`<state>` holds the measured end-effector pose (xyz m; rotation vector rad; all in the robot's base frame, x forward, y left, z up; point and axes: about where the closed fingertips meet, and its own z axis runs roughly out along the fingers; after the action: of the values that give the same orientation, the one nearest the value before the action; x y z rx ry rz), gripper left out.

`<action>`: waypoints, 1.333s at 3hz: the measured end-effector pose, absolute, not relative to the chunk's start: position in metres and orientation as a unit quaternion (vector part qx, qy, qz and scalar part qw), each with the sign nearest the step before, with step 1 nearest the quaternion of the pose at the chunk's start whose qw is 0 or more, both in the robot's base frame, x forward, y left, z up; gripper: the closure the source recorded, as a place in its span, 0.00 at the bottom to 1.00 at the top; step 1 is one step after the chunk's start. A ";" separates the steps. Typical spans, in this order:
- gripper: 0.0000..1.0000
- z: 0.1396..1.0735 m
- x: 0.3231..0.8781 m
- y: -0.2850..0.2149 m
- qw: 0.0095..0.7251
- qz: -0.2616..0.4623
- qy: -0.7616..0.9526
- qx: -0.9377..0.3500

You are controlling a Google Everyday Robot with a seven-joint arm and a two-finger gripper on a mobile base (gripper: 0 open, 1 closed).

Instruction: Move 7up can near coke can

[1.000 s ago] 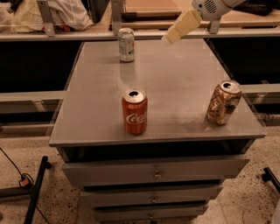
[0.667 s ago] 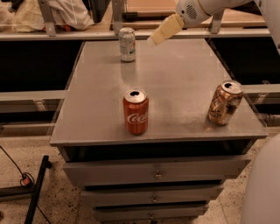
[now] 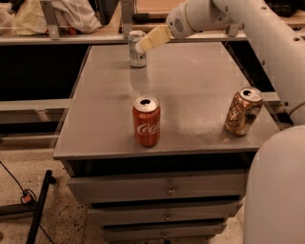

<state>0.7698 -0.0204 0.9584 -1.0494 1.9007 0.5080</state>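
Note:
The 7up can (image 3: 137, 48), silver-white with green markings, stands upright at the far edge of the grey cabinet top (image 3: 190, 86). The coke can (image 3: 146, 121), red with white script, stands upright near the front edge, left of centre. My gripper (image 3: 143, 44) reaches in from the upper right on a white arm; its cream-coloured fingers (image 3: 153, 38) hover in front of the 7up can's upper right side, at about its top height.
A dented brown-gold can (image 3: 243, 111) stands tilted near the front right corner. Shelving with cloth and metal posts (image 3: 71, 14) runs behind the cabinet. My white arm and base (image 3: 276, 181) fill the right side. Drawers (image 3: 167, 190) lie below; cables lie on the floor at left.
My gripper has moved left and down from the upper right, coming in front of the 7up can. The cans have not moved.

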 end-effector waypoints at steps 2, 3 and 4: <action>0.00 0.930 0.791 0.028 0.474 0.191 0.767 -0.387; 0.00 0.921 0.804 0.037 0.493 0.192 0.762 -0.373; 0.00 0.907 0.824 0.036 0.499 0.198 0.759 -0.368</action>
<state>0.8244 0.0360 0.9071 -0.8895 1.8373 0.4784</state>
